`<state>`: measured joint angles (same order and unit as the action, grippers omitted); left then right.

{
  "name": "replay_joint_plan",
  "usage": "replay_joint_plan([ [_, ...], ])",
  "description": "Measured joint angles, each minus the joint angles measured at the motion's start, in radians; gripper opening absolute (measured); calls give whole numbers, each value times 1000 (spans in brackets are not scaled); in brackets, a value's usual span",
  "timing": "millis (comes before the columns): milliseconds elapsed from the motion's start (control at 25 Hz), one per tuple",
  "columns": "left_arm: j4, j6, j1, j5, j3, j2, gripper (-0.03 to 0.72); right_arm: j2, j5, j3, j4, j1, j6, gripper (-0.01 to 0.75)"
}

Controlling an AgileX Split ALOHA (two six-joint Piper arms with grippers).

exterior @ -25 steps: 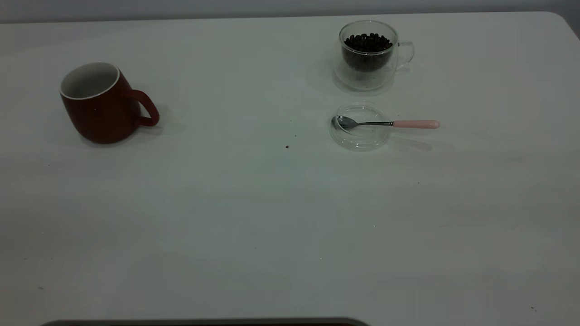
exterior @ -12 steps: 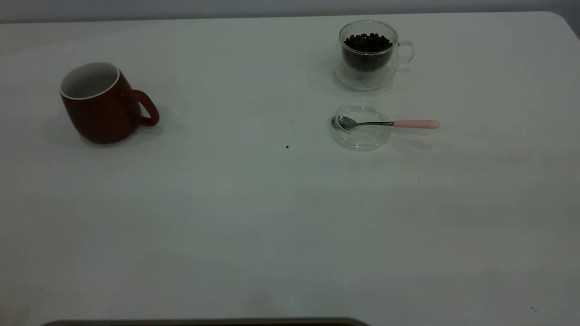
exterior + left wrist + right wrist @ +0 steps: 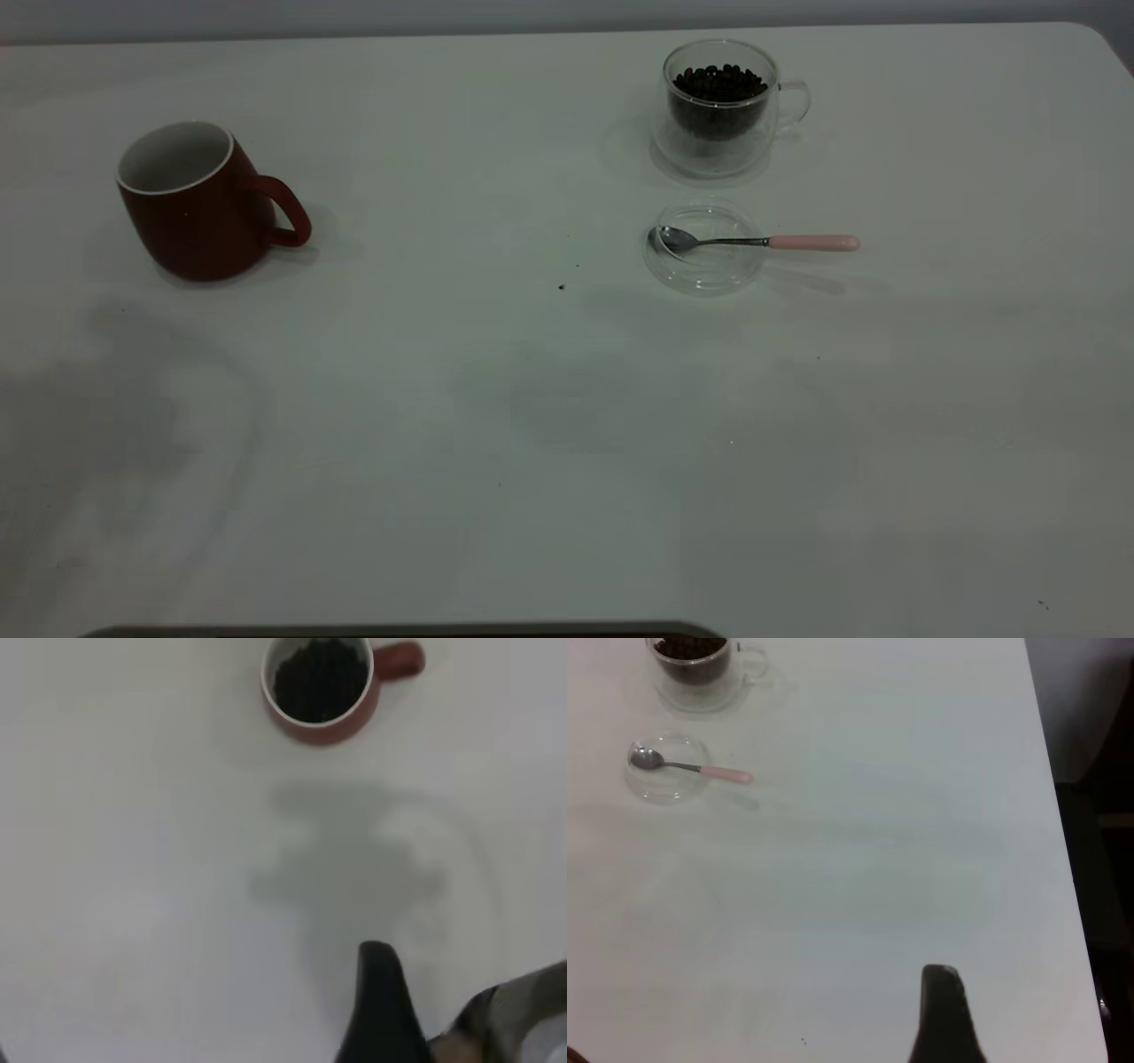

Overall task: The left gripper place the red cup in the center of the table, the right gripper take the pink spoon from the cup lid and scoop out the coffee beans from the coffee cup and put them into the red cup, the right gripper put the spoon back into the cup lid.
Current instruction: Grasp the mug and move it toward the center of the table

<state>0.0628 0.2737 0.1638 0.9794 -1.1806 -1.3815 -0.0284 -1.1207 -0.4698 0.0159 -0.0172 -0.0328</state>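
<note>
Four things sit on the white table (image 3: 496,425), both grippers well clear of them.

Over by the left edge, the glossy red cup (image 3: 199,204) stands upright, rounded and pot-bellied, with a pale lining and its loop handle pointing toward the middle. Near the far edge, a little right of the middle, is a clear double-walled glass coffee cup (image 3: 722,106), filled with dark coffee beans (image 3: 718,84). Just in front of it lies a round transparent cup lid (image 3: 704,248); the pink spoon (image 3: 753,241) rests across it, steel bowl inside the lid, matte pink handle sticking out toward the right edge. Each wrist view shows only one dark finger (image 3: 381,1010) of its gripper, left and right (image 3: 943,1014) alike, but both pairs of jaws stand open.
</note>
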Motion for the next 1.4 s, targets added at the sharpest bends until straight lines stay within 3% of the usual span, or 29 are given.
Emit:
replay_joint_plan([
  [200, 76, 266, 0, -70, -78, -229, 588, 0, 0, 0, 0, 0, 0, 560],
  [440, 339, 468, 0, -200, -106, -452, 588, 0, -1, 0, 0, 0, 0, 560],
  [680, 628, 497, -1, -279, -113, -622, 588, 0, -1, 0, 0, 0, 0, 560],
  [840, 741, 500, -4, -338, -113, -712, 588, 0, -1, 0, 0, 0, 0, 560],
  [1400, 787, 438, -5, -566, -114, -873, 588, 0, -1, 0, 0, 0, 0, 560],
])
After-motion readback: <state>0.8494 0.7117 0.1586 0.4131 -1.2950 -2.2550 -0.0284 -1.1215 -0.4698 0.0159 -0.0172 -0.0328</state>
